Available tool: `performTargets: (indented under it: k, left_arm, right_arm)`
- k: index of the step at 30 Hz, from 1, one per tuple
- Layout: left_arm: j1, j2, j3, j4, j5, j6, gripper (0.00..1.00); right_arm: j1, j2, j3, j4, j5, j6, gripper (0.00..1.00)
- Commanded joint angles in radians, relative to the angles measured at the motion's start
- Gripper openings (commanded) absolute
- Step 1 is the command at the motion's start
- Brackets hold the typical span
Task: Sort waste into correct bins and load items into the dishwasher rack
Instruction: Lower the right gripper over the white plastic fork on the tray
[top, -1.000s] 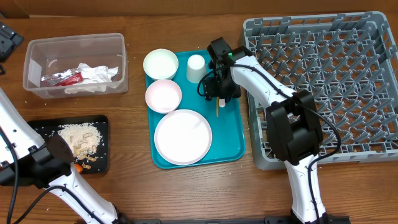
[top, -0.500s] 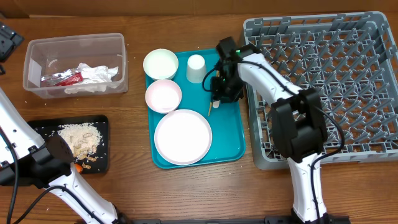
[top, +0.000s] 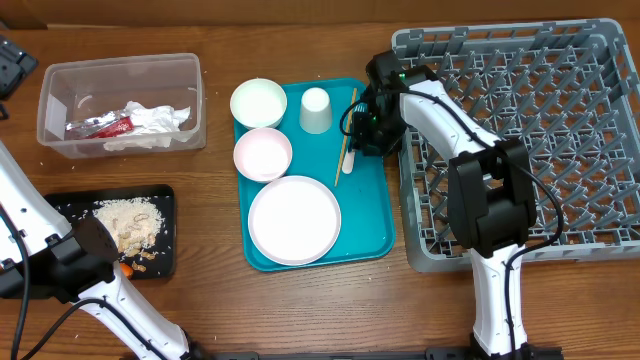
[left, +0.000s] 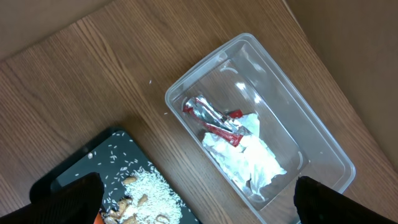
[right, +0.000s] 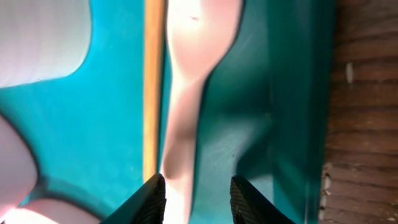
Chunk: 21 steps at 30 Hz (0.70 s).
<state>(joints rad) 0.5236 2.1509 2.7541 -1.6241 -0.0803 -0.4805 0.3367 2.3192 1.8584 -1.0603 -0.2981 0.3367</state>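
The right gripper (top: 360, 132) has shifted toward the dishwasher rack (top: 520, 130), fingers straddling the white spoon (right: 186, 112) beside the chopstick (right: 153, 87), grip unclear; the left gripper (left: 198, 182) has fingers spread wide.

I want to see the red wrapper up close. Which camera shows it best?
The left wrist view: the red wrapper lies large and sharp by the napkin inside the clear tub. The overhead view shows it too, only smaller. The right wrist view does not show it.
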Motion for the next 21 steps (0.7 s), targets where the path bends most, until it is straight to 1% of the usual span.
performTargets:
  k: [1, 3, 5, 8, 12, 21]
  left_arm:
    - [0.000, 0.007, 0.002, 0.002, -0.008, -0.014, 1.00]
    - [0.000, 0.007, 0.002, 0.002, -0.008, -0.014, 1.00]
    - [0.000, 0.007, 0.002, 0.002, -0.008, -0.014, 1.00]
    - [0.000, 0.007, 0.002, 0.002, -0.008, -0.014, 1.00]
    - [0.000, 0.007, 0.002, 0.002, -0.008, -0.014, 1.00]
    - [0.000, 0.007, 0.002, 0.002, -0.008, -0.014, 1.00]
  right_arm:
    - [0.023, -0.002, -0.005, 0.010, 0.120, 0.084, 0.38]
    - [0.024, -0.002, -0.005, 0.048, 0.126, 0.089, 0.38]
    - [0.024, -0.002, -0.005, 0.080, 0.122, 0.122, 0.38]
    - [0.024, -0.002, -0.005, 0.087, 0.122, 0.152, 0.38]
    - [0.024, -0.002, -0.005, 0.087, 0.124, 0.155, 0.37]
    - [0.075, -0.002, -0.007, 0.081, 0.261, 0.167, 0.32]
